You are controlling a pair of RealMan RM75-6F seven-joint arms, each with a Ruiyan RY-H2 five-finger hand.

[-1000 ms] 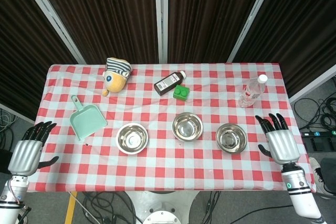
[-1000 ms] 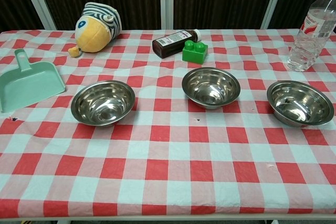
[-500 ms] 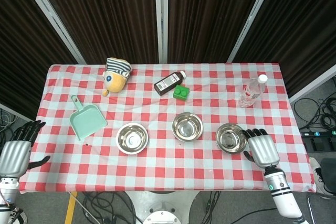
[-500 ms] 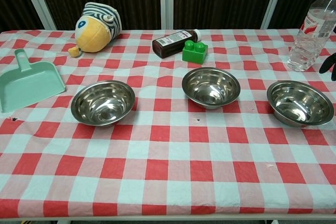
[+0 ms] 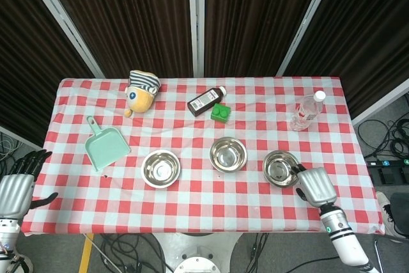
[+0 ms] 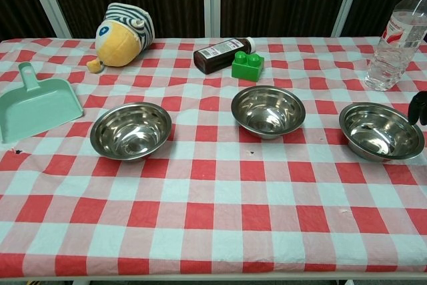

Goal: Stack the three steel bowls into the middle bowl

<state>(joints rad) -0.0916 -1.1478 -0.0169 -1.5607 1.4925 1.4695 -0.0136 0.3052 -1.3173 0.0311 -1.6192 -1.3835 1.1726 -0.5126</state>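
Three steel bowls stand in a row on the checkered table: left bowl (image 5: 160, 168) (image 6: 131, 130), middle bowl (image 5: 228, 154) (image 6: 268, 110) and right bowl (image 5: 280, 168) (image 6: 381, 130). All are upright, empty and apart from each other. My right hand (image 5: 315, 185) lies at the right bowl's right rim, its dark fingertips (image 6: 418, 107) reaching the rim; no grip shows. My left hand (image 5: 16, 190) hangs off the table's left edge with fingers spread and holds nothing, far from the left bowl.
A mint dustpan (image 5: 107, 146) (image 6: 37, 105) lies left of the bowls. Behind them are a striped plush toy (image 5: 141, 89), a brown bottle (image 5: 207, 101) lying on its side and a green block (image 5: 221, 112). A water bottle (image 5: 307, 111) (image 6: 395, 35) stands at the back right.
My right hand has moved left across the table's right side up to the right bowl's rim. The left hand has drifted away from the table. The bowls have not moved.
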